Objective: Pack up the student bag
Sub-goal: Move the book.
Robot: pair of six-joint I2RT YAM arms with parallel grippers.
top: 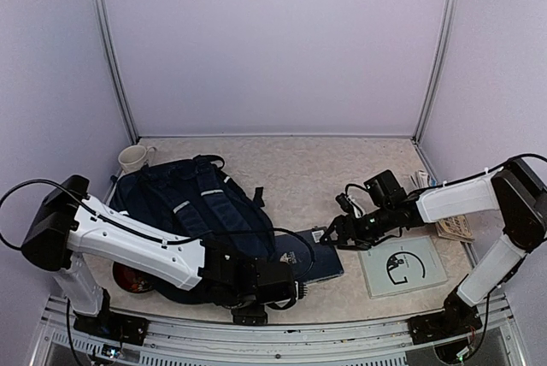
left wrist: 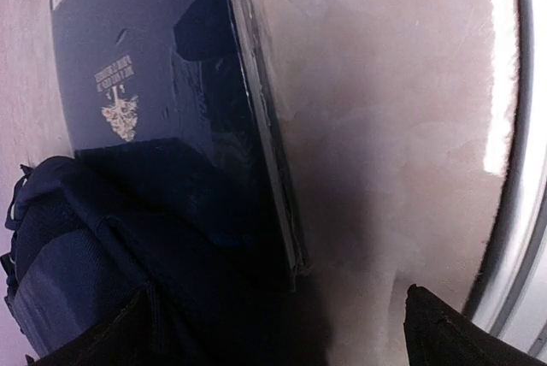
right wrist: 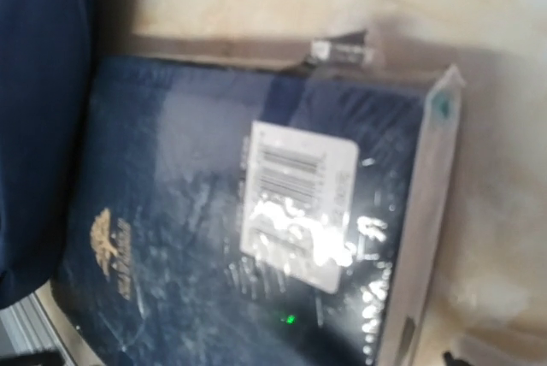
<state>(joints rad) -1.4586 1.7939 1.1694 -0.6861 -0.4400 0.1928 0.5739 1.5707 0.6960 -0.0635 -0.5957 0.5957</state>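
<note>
Apparently the book is being slid in. The left gripper (top: 278, 285) hangs wide open at the mouth of the student bag (top: 184, 203) (soft navy fabric, lying left of centre). The flat, glossy, shrink-wrapped navy book (top: 312, 256) is half inside. The right gripper (top: 332, 236), jaws spread and empty, sits at its far corner; next it needs a straight push.

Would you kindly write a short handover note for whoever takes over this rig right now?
Left gripper: open, low at the near edge of the student bag, holding nothing.
Right gripper: jaws look open, above the barcode corner of the navy book; no grip seen.
Book: flat on the table, one end overlapped by bag fabric, the rest sticking out.
White mug and white booklet: on the table, outside the bag.
Done: nothing visibly fully packed.
Left: push the book in, then probably the loose items.
</note>
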